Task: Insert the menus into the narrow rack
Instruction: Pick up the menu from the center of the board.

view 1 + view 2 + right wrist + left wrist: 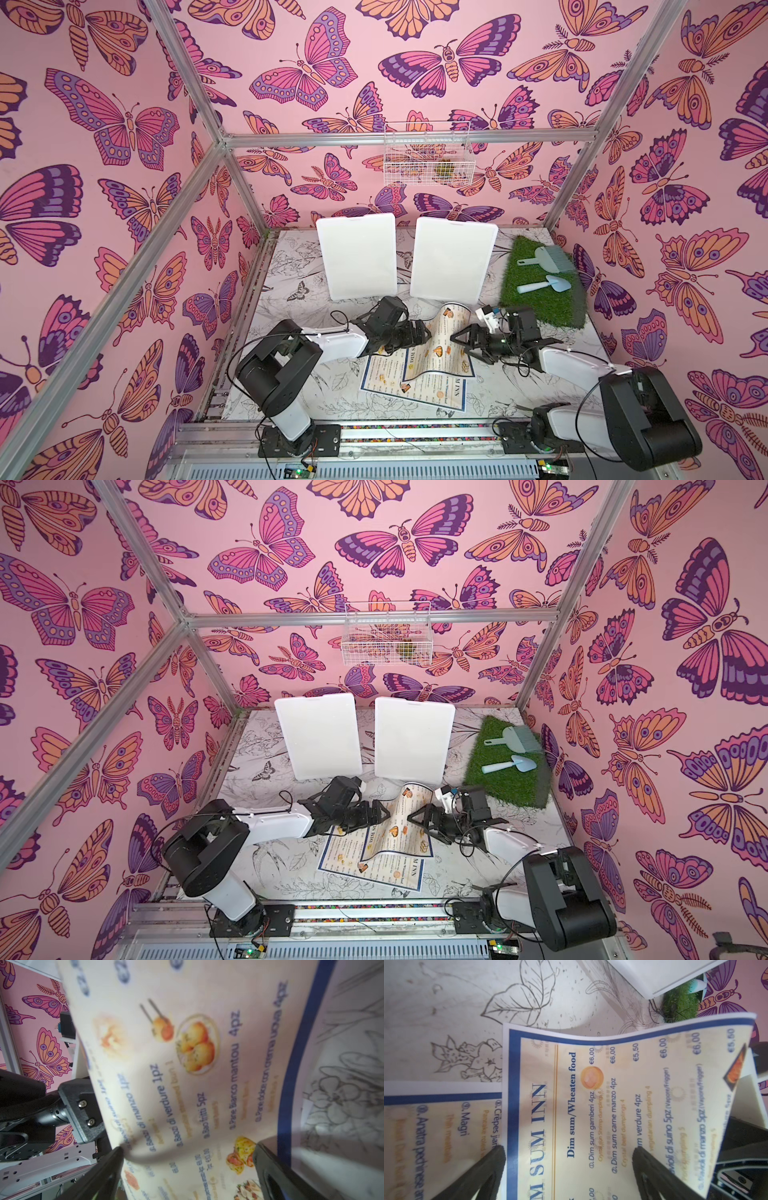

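Closest to your lens, the two black fingers (492,1163) of the left pincer (569,1148) stand spread wide and hold nothing. One tip sits at the blue edge of the upper menu (591,1095), over the lower menu (436,1126); the other hangs over the upper sheet's dumpling list. Your right pincer (188,1147) gapes just as wide and grips nothing. The upper menu's curved face fills the space between its tips, and you cannot tell whether they touch it. In both top views the two pincers point at each other, tips near, with the upper menu (432,353) under and between them. That sheet lies crossed over the lower menu (386,376), which lies flat on the table (291,332) on the near side of both pincers. Past the pincers the upper menu's far end curls up off the table. The wire rack (428,153) hangs on the back wall, well beyond both pincers, past two white boards (357,257).
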`<act>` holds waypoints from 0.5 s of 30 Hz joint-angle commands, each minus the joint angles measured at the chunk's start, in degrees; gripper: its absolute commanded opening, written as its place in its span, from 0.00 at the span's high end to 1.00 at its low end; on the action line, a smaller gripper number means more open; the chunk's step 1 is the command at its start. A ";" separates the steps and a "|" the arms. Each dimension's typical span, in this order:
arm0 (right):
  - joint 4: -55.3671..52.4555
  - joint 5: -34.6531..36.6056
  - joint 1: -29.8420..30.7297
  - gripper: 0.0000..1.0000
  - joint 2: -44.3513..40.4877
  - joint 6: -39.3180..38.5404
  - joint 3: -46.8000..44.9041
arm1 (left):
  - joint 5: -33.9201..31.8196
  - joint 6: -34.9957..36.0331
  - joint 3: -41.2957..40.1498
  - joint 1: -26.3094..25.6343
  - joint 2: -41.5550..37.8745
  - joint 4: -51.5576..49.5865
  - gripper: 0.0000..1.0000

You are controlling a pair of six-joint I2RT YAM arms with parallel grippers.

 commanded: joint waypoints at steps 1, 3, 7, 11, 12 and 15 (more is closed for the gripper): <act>-1.97 2.45 1.39 0.01 -2.03 0.17 2.40 | -0.28 0.51 -1.83 0.47 2.44 -2.57 0.03; -3.21 2.83 1.96 0.01 -2.64 0.00 3.20 | -0.31 0.68 -1.86 0.42 2.55 -2.54 0.03; -4.51 3.42 3.33 0.01 -1.89 -0.31 4.83 | -0.13 0.68 -1.67 0.42 2.97 -2.52 0.03; -6.05 4.57 5.75 0.01 -1.03 -0.86 6.87 | 0.18 0.78 -1.28 0.42 3.32 -2.53 0.03; -6.86 5.15 6.15 0.01 -0.89 -1.21 7.41 | 0.21 0.85 -1.15 0.47 3.42 -2.52 0.03; -8.78 6.63 6.48 0.01 -0.38 -2.10 8.72 | 0.18 0.86 -1.13 0.42 3.40 -2.57 0.03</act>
